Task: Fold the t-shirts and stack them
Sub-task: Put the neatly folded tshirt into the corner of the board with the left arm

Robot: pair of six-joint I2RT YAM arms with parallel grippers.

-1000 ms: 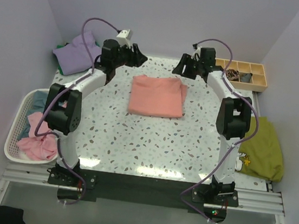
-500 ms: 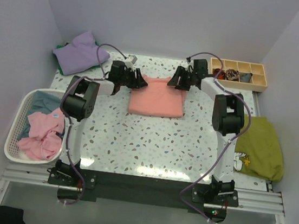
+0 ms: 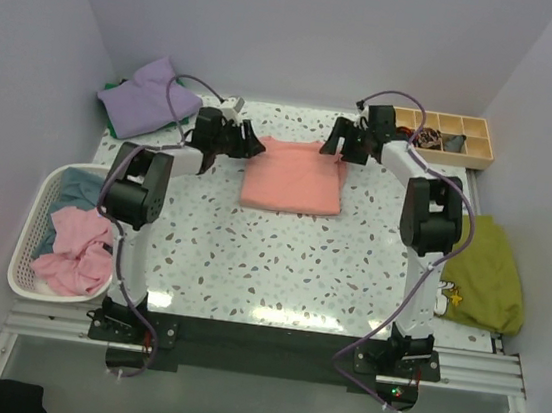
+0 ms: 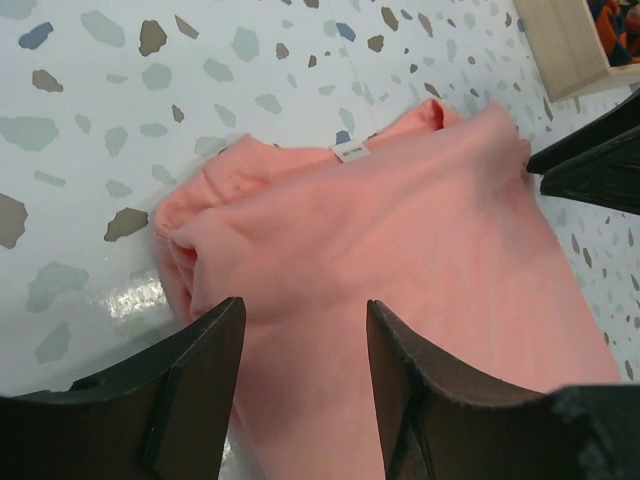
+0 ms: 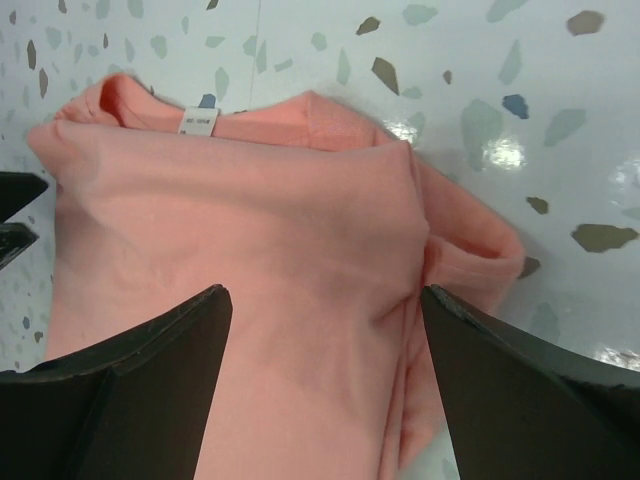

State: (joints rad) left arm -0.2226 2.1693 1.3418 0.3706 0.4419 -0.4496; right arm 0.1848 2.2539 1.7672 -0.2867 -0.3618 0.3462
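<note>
Salmon shirt lies folded into a neat block on the speckled table, in the middle and toward the far side. Its neck end points to the far wall, and a small white label shows at the collar. The left gripper sits at the far left corner of the salmon shirt, low over the cloth. Its two fingers are spread apart, with only the shirt's folded edge showing below the gap, and they pinch nothing. The right gripper sits at the far right corner. Its fingers are spread wide too, and it grips nothing. I cannot tell if the fingertips touch the cloth. The two grippers face each other across the top edge of the shirt. A purple shirt lies in the far left corner on top of a green shirt. A white basket stands at the left edge of the table. A crumpled pink shirt and a blue shirt lie in it. An olive cloth lies at the right side, off the table's edge. A wooden tray with small boxes stands in the far right corner.
</note>
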